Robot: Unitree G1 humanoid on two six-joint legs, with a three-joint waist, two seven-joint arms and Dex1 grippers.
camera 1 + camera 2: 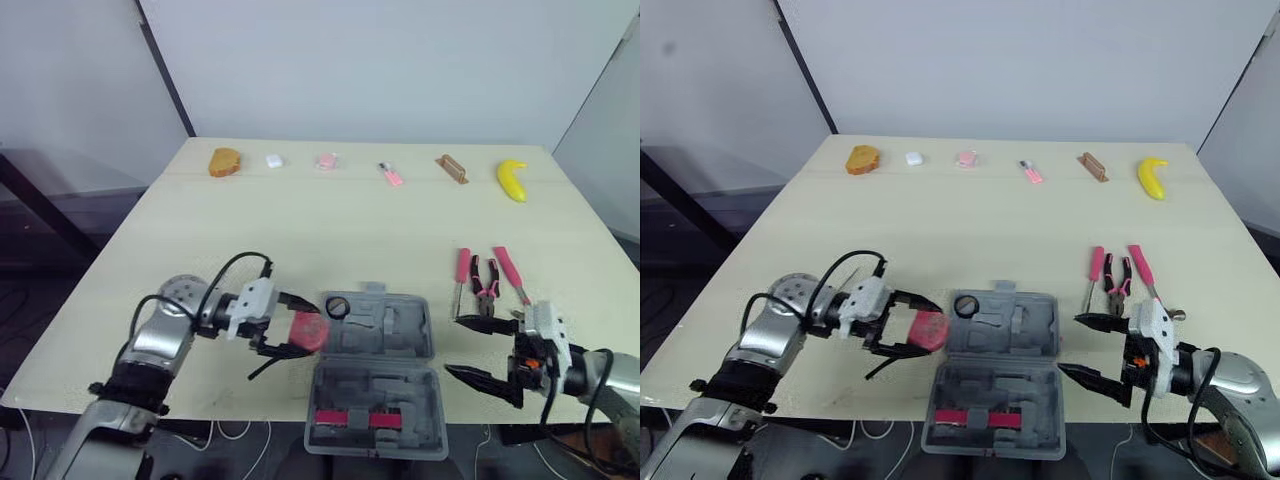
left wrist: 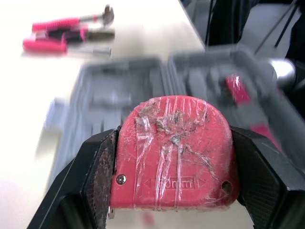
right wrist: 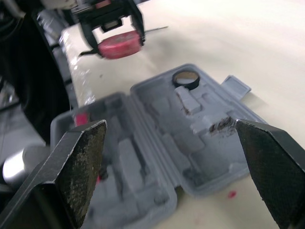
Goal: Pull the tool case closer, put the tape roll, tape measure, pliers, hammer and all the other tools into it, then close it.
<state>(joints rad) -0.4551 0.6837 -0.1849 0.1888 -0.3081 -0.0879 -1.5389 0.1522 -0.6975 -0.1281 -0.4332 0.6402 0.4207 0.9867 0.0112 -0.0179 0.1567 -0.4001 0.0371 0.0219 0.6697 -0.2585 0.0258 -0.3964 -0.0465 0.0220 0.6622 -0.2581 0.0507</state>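
Your left arm reaches in from 7 o'clock, elbow bent, with the forearm low over the worktop and pointing toward 3 o'clock. Its pincer is clamped on the tape measure, with one black finger pressed against each narrow side. The tape measure is a red, round-shouldered block wrapped in crinkled clear film. It is held just at the 9 o'clock edge of the tool case; it is clear of the worktop.

The tool case is grey plastic and lies open and flat at the near edge of the worktop, its two moulded halves hinged across the middle. The black tape roll sits in the pocket at the far half's 10 o'clock corner. A pink-handled tool lies across the near half.

At the case's 3 o'clock, your right arm reaches in from 4 o'clock. Its pincer points toward 9 o'clock, spread wide and holding nothing. At that pincer's 12 o'clock, the screwdriver, pliers and hammer lie side by side on the worktop, all pink-handled.
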